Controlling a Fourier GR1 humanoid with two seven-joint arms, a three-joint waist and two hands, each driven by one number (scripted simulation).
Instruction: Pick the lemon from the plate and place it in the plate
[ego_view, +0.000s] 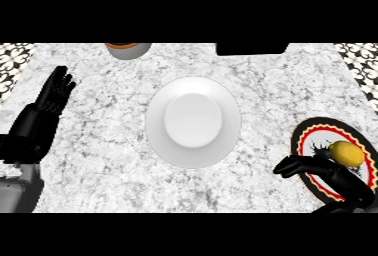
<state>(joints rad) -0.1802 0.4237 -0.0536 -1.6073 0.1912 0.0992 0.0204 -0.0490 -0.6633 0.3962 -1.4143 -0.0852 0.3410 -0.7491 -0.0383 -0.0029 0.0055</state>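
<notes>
So far your lemon (347, 153) sits on the patterned plate (316, 131), well to the right of the white plate (156, 120), not yet lifted. Your right hand (314, 167) is just beside the lemon, on its white-plate side, fingers curled yet closed on nothing. Your left hand (50, 97) rests well left of the white plate, fingers straight and pressed together. You've still to grasp, carry across and set down; I'd judge only the approach done.
</notes>
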